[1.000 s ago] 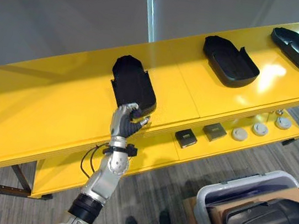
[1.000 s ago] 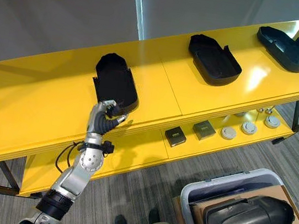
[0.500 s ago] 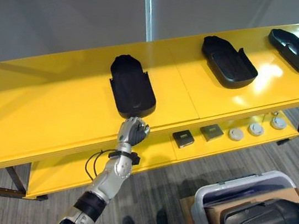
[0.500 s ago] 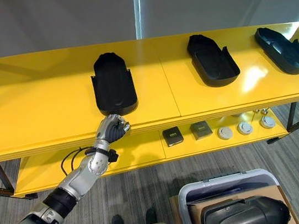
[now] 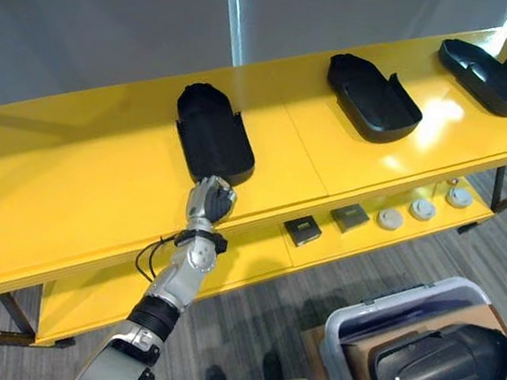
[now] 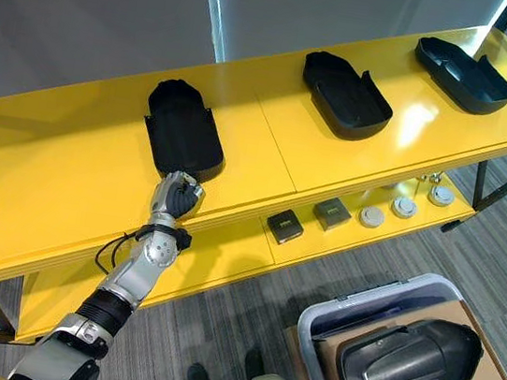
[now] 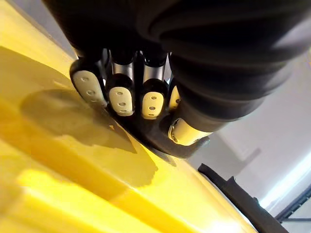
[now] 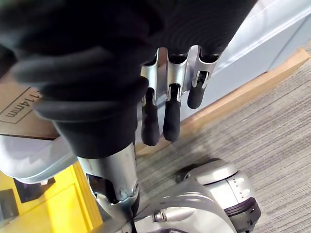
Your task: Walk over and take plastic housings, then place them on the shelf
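Left eye view: left hand [image 5: 210,201] sits right at the near end of the leftmost housing [image 5: 214,137] on the yellow shelf [image 5: 64,192]. Two more housings lie further right on the shelf, and another is in a bin [image 5: 379,305] at lower right.

Left wrist view: fingers [image 7: 120,101] curled in, nothing in them, housing just past them.

Right wrist view: right hand [image 8: 170,92] hangs over the floor [image 8: 252,131], fingers loose, empty.

Grey wall [image 5: 89,16], pale vertical strip [image 5: 229,7], grey plank floor [image 5: 244,326], long yellow shelf [image 5: 64,192]
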Tool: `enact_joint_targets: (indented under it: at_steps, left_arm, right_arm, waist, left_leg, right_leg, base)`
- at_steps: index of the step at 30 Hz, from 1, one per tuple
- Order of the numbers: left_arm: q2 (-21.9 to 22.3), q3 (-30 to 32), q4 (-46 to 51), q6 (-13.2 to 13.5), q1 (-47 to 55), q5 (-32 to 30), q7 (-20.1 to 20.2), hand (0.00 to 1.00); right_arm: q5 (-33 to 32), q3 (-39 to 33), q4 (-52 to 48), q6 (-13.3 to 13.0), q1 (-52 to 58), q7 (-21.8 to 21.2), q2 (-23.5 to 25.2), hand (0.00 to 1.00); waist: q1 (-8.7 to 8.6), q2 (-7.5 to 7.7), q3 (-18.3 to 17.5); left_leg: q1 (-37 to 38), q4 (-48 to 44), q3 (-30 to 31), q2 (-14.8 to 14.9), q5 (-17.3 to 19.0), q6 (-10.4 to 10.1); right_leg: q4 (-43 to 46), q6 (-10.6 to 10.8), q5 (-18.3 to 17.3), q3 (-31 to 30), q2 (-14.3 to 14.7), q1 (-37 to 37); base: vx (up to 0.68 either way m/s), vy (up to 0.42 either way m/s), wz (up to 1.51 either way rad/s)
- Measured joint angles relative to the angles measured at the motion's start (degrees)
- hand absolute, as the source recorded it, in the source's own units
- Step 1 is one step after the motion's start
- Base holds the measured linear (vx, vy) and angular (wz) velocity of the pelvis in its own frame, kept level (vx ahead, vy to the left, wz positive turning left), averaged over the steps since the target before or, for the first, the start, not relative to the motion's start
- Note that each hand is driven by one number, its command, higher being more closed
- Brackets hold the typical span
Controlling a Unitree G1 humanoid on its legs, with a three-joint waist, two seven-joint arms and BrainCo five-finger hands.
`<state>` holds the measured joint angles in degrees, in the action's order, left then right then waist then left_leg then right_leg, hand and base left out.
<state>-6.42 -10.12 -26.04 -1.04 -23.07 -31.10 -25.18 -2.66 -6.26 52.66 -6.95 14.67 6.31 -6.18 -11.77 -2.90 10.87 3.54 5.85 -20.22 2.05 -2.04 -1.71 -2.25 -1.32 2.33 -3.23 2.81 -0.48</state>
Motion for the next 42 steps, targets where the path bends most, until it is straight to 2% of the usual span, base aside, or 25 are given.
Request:
enact_joint_targets:
  at_steps: [3,19,22,28,30,31,33,34,36,39,42]
  left_arm:
    - [-0.03,1.81,-0.95,-0.12,-1.18,1.68,0.0,1.0]
    - [-1.14,1.61,-1.63,-0.23,-3.59,5.73,1.46,1.0]
    - [-1.16,0.0,3.74,-0.18,-2.85,5.7,1.42,1.0]
    - [-1.82,-1.5,24.05,3.2,2.51,5.05,1.27,1.0]
    - [-1.99,-0.86,31.41,4.53,5.79,3.23,0.87,1.0]
    - [-2.02,-0.17,33.64,5.03,6.92,3.14,0.59,1.0]
    - [-2.13,3.51,39.19,6.71,10.98,3.07,-0.75,1.0]
    - [-2.11,7.02,41.58,7.6,13.39,3.22,-1.75,1.0]
    - [-2.05,13.31,42.96,8.6,16.31,3.75,-4.11,1.0]
    - [-1.44,23.01,42.07,9.32,21.9,8.46,-7.22,1.0]
    - [-1.15,30.02,34.92,9.24,28.17,16.23,-7.78,1.0]
  right_arm:
    - [-0.01,0.0,-0.03,0.04,-0.21,-0.05,0.12,0.0]
    - [-0.01,-0.13,-0.07,0.85,-0.34,-0.33,0.15,0.0]
    - [-0.02,-0.12,-0.01,1.01,-0.34,-0.34,0.17,0.0]
    - [-0.04,-0.12,0.32,1.1,-0.4,-0.31,0.14,0.0]
    - [-0.05,-0.3,1.04,1.07,-0.27,-0.32,0.03,0.0]
    - [-0.06,-0.46,1.15,1.07,-0.26,-0.33,0.07,0.0]
    - [-0.09,-0.63,1.49,0.95,-0.26,-0.34,0.09,0.0]
    - [-0.09,-0.76,1.92,0.81,-0.08,-0.33,0.08,0.0]
    - [-0.1,-1.28,2.55,0.79,0.01,-0.35,0.11,0.0]
    - [-0.04,-2.11,2.8,0.99,0.58,-0.35,0.23,0.0]
    - [0.05,-2.17,2.7,1.18,0.85,-0.3,0.86,0.0]
  waist:
    - [-0.04,0.24,0.14]
    - [-0.05,0.34,0.11]
    - [0.09,0.36,0.1]
    - [0.35,0.31,0.07]
    - [1.75,0.26,-0.27]
    - [1.93,0.26,-0.28]
    - [2.18,0.26,-0.3]
    - [3.15,0.24,-0.38]
    - [3.72,0.35,-0.5]
    - [5.49,0.73,-1.26]
    - [6.86,1.51,-2.55]
  left_leg:
    - [0.0,0.0,-0.17,0.0,0.0,0.0]
    - [0.37,0.02,0.87,-0.12,-0.05,0.05]
    - [0.37,0.02,1.76,-0.25,-0.07,0.05]
    - [0.85,0.02,3.03,-0.7,-0.09,0.09]
    - [1.01,0.02,3.67,-0.84,-0.04,0.12]
    - [0.95,0.02,3.9,-0.88,-0.04,0.13]
    - [0.81,0.01,4.57,-0.97,-0.04,0.13]
    - [0.88,0.01,4.58,-0.97,-0.04,0.14]
    - [0.88,0.01,5.62,-1.05,-0.22,0.37]
    - [1.09,0.01,7.17,-1.14,-0.65,0.98]
    - [1.06,0.03,8.79,-1.28,-0.85,1.18]
  right_leg:
    - [0.0,0.0,0.0,-0.1,0.01,-0.08]
    - [0.07,-0.26,0.17,0.87,-0.16,0.63]
    - [0.06,-0.22,0.14,1.66,-0.37,1.01]
    - [0.04,0.03,-0.03,2.92,-0.8,1.93]
    - [0.0,0.12,-0.16,3.08,-0.92,2.2]
    - [-0.02,0.13,-0.16,3.16,-0.95,2.2]
    - [-0.03,0.17,-0.21,3.48,-1.06,2.3]
    - [-0.03,0.17,-0.21,3.61,-1.05,2.35]
    - [-0.11,0.11,-0.26,4.74,-1.16,2.82]
    - [-0.11,0.31,-0.59,6.45,-1.29,3.66]
    - [-0.15,0.48,-1.03,8.17,-1.56,4.42]
  base:
    - [0.0,0.003,-0.03]
    - [0.0,0.001,0.03]
    - [-0.01,0.008,0.17]
    - [0.0,0.015,0.1]
    - [-0.02,0.012,0.08]
    - [-0.02,0.008,0.1]
    - [-0.02,0.004,0.12]
    - [-0.02,-0.002,0.11]
    - [-0.02,-0.006,0.25]
    - [-0.01,-0.002,0.27]
    - [-0.02,0.003,0.37]
